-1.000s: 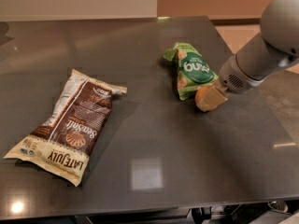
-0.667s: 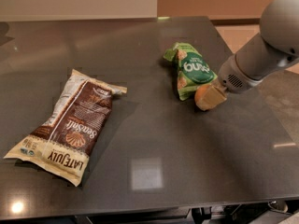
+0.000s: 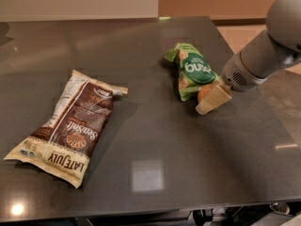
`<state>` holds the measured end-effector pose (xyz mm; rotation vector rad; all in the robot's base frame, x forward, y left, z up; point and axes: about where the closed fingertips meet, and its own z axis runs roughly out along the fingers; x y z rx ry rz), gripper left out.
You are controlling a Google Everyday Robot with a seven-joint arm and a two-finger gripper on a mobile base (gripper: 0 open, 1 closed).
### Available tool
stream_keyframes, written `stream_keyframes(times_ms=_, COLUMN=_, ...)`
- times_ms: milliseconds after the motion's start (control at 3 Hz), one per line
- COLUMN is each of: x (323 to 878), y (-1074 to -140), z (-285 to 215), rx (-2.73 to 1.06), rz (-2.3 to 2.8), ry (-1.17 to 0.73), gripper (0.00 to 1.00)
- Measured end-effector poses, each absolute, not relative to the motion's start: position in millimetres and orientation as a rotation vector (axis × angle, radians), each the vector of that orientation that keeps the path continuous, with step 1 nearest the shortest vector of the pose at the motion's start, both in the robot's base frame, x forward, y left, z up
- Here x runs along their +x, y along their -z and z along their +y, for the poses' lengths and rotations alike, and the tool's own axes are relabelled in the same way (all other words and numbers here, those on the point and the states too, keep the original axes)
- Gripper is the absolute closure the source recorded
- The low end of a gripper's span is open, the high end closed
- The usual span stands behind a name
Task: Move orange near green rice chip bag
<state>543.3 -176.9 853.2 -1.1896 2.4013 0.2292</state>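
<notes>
The gripper (image 3: 208, 101) has opened and still hangs just beside the green rice chip bag (image 3: 194, 69).

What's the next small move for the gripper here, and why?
Probably lift the open gripper away from the orange. It sits low at the table, open beside the orange, and the orange is right beside the lower end of the green chip bag, seemingly touching it. That looks near enough, so backing away seems the sensible step.
</notes>
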Motion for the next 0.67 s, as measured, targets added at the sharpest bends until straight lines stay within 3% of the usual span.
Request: stream_keyframes(times_ms=667, x=542.8, y=-884.7, z=-189.3, rx=-1.259, rz=2.337, ry=-0.264, gripper=0.0)
